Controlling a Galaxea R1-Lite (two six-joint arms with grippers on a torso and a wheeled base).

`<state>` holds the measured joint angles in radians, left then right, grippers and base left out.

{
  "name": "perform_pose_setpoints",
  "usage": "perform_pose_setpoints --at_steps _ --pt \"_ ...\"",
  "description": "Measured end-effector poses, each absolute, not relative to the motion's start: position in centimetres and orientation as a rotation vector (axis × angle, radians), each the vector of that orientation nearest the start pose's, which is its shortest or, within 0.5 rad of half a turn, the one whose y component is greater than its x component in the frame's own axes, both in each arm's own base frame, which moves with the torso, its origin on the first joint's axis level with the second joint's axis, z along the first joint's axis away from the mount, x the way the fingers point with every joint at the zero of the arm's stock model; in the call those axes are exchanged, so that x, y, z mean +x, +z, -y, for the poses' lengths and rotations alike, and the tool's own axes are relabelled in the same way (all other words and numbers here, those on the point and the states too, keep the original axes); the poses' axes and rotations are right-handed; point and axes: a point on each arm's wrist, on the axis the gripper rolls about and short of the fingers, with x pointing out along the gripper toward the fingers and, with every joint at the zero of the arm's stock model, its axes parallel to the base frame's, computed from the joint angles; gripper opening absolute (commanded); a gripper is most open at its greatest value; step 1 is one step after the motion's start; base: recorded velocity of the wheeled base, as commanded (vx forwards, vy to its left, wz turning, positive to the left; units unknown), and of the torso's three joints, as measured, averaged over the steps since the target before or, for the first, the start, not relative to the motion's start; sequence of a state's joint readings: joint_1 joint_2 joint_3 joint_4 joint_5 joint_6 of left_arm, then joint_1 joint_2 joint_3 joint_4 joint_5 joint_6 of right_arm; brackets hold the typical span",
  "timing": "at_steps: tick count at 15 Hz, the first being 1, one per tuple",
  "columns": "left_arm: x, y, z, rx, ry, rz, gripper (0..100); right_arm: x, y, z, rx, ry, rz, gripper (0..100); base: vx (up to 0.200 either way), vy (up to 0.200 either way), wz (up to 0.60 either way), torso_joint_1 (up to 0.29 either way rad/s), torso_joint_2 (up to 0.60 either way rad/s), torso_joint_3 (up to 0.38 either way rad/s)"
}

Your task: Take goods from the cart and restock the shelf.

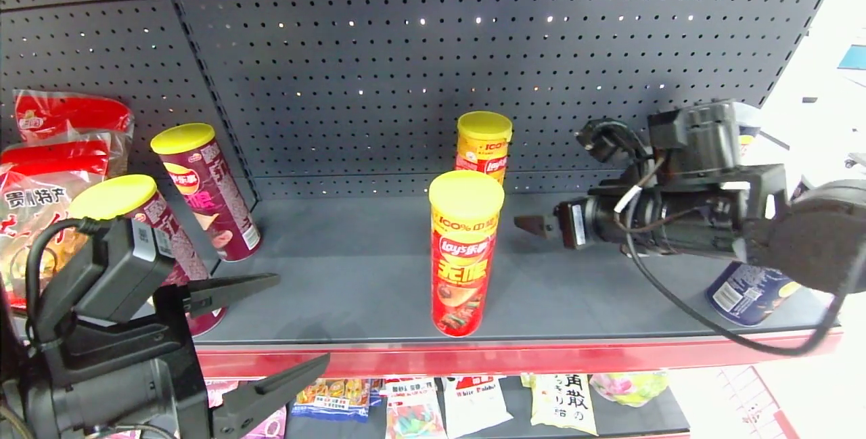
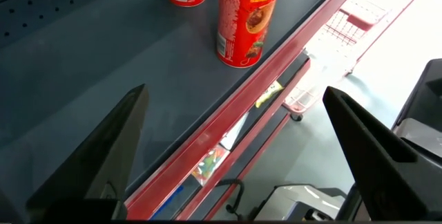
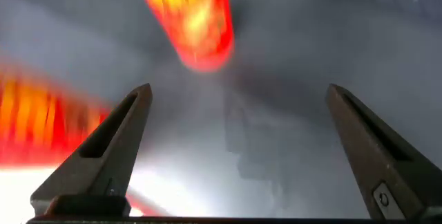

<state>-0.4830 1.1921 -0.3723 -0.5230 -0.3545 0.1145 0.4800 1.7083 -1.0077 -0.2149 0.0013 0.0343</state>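
Observation:
Two red chip cans with yellow lids stand on the grey shelf [image 1: 352, 276]: the front can [image 1: 465, 256] near the red edge, the back can [image 1: 483, 145] by the pegboard. My right gripper [image 1: 532, 224] is over the shelf, just right of the front can, open and empty. In the right wrist view its fingers [image 3: 110, 148] spread wide, with the blurred red cans [image 3: 193, 23] beyond them. My left gripper [image 1: 302, 318] hangs open and empty at the shelf's front left edge. The left wrist view has the front can [image 2: 242, 20] ahead of the gripper [image 2: 235, 99], and a wire cart [image 2: 345, 30] on the floor.
Two purple cans [image 1: 203, 189] stand at the shelf's left, next to red snack bags [image 1: 40, 175]. A blue can [image 1: 744, 293] stands at the right, behind my right arm. Snack packets [image 1: 440, 405] fill the lower shelf under the red edge [image 1: 514, 358].

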Motion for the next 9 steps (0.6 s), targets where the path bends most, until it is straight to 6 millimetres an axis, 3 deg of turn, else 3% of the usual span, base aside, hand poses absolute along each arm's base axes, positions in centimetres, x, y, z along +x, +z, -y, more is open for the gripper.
perform_pose_setpoints --at_steps 5,9 --pt "15.8 16.3 9.1 0.138 -0.815 -0.334 100 17.3 21.2 -9.3 -0.078 0.46 -0.387 100 0.0 0.0 0.0 0.0 0.0 0.0" --pt "18.1 15.3 10.8 0.155 -0.809 -0.405 100 7.7 20.5 -3.8 -0.105 0.417 -0.277 100 0.0 0.0 0.0 0.0 0.0 0.0"
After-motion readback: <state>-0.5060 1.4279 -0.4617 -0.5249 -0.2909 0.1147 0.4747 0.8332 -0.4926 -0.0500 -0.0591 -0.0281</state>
